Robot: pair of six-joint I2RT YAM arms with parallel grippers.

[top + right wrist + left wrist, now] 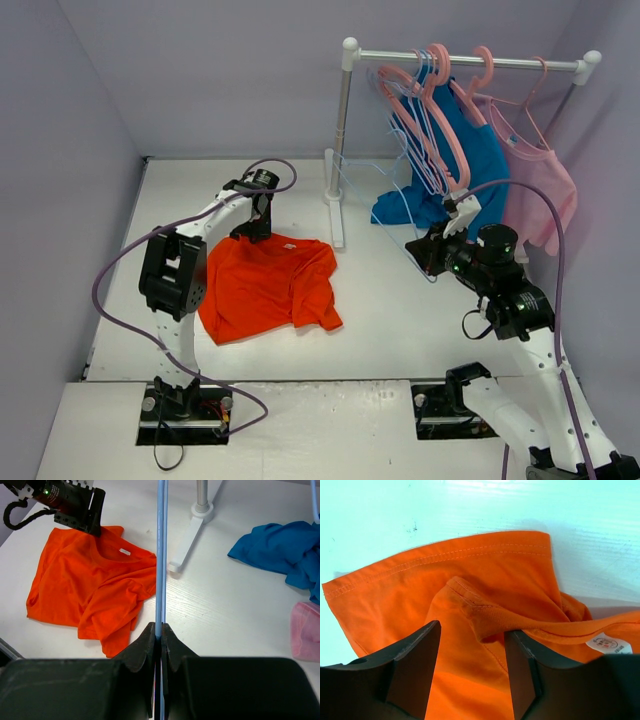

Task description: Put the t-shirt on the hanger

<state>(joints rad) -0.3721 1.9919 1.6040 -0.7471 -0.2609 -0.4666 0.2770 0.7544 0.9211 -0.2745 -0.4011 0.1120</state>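
Note:
The orange-red t-shirt lies crumpled on the white table, left of the middle. My left gripper is open, low over the shirt's collar. In the left wrist view its jaws straddle a raised fold of the collar, with the white neck label at the right. My right gripper is shut on the thin light-blue hanger and holds it above the table, right of the shirt. The hanger's wire runs straight out from the shut fingertips.
A white clothes rack stands at the back, its foot near the hanger. Pink hangers, a blue shirt and a pale pink top hang on it. The blue shirt droops onto the table.

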